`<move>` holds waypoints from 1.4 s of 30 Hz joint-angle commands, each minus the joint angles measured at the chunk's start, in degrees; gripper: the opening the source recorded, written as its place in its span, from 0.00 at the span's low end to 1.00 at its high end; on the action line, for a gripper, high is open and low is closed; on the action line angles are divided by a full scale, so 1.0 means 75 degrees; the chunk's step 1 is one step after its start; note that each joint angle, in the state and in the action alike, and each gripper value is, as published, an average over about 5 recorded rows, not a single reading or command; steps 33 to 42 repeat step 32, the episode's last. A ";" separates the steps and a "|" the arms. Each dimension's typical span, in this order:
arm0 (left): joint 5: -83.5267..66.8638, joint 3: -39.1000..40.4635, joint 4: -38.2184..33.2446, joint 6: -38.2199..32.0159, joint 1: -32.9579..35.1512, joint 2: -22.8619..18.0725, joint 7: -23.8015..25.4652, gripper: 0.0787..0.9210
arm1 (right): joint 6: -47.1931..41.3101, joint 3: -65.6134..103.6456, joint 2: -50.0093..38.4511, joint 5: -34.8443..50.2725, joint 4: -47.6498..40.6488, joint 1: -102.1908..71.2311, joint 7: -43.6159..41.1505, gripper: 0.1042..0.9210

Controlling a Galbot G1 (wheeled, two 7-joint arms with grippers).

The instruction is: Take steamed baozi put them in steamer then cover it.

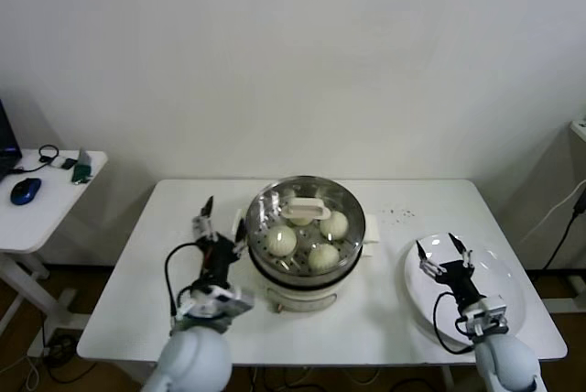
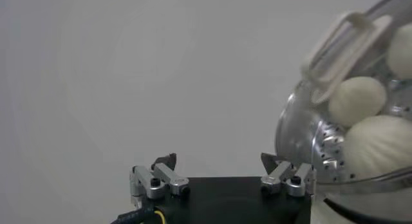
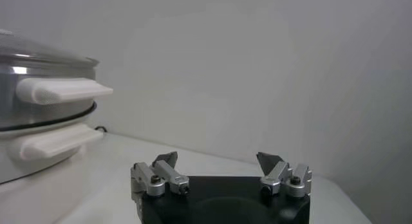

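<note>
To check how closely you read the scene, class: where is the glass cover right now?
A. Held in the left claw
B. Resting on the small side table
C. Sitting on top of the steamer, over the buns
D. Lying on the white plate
C: in the head view the cover, white handle up, sits on the steamer with the steamed baozi visible through the glass, and both claws are open and empty.

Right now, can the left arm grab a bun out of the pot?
Probably not. The glass lid already sits on the steamer, covering the buns. The open left gripper is right beside the pot, so it would have to lift the lid first.
</note>
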 commanded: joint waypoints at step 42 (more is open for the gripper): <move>-0.5346 -0.3401 0.1244 -0.5442 0.2365 -0.0839 -0.0062 0.88 | 0.0347 0.0473 -0.0101 0.0983 0.0542 -0.1115 -0.0339 0.88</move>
